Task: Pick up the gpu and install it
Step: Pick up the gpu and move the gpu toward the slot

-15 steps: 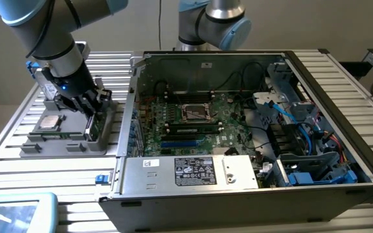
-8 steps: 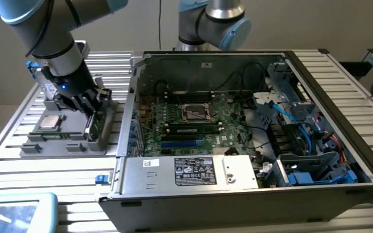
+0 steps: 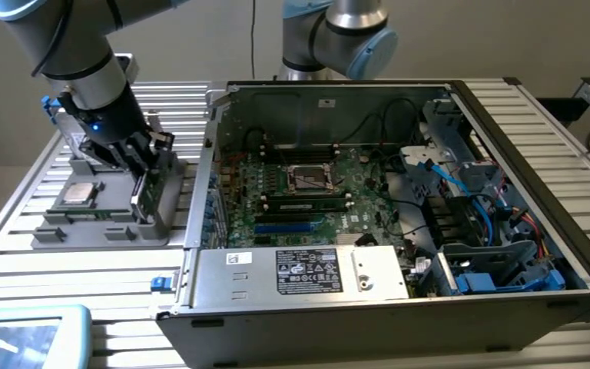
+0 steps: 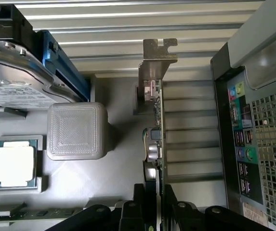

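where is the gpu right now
On the exterior view's left, the gpu stands on edge in the grey holder beside the open computer case, gripped by the tool.

No legible text; power supply label (image 3: pixel 309 270) print unreadable

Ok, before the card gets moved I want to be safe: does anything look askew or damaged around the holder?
Nothing stands out. The gpu stands straight on edge in the grey holder, with the gripper over it.

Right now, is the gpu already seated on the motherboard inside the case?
No, the gpu stands on edge in the grey tray beside the case.
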Robot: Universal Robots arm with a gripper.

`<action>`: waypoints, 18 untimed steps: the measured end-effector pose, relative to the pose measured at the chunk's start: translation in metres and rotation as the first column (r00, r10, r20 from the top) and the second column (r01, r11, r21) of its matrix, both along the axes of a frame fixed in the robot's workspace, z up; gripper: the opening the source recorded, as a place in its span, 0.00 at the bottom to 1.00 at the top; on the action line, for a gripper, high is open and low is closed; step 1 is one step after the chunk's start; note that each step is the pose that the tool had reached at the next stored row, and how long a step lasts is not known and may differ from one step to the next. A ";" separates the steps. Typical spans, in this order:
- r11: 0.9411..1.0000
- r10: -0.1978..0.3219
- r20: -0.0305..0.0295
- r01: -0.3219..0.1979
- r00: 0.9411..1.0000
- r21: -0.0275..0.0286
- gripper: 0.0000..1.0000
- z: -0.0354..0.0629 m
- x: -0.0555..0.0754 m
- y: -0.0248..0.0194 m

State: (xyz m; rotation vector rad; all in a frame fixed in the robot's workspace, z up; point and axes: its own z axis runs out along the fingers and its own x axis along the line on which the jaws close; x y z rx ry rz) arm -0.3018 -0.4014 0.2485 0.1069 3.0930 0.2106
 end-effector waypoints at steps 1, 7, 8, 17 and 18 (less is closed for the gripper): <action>1.000 0.000 0.000 0.000 1.000 0.000 0.27 0.0027 0.000 0.0000; 1.000 0.000 0.000 0.000 1.000 0.003 0.27 0.0186 0.000 0.0000; 1.000 0.000 0.000 0.000 1.000 0.003 0.27 0.0225 0.000 0.0000; 1.000 0.001 0.000 -0.001 1.000 0.007 0.27 0.0586 0.000 -0.0003; 1.000 0.001 0.000 -0.001 1.000 0.007 0.27 0.0631 0.001 -0.0005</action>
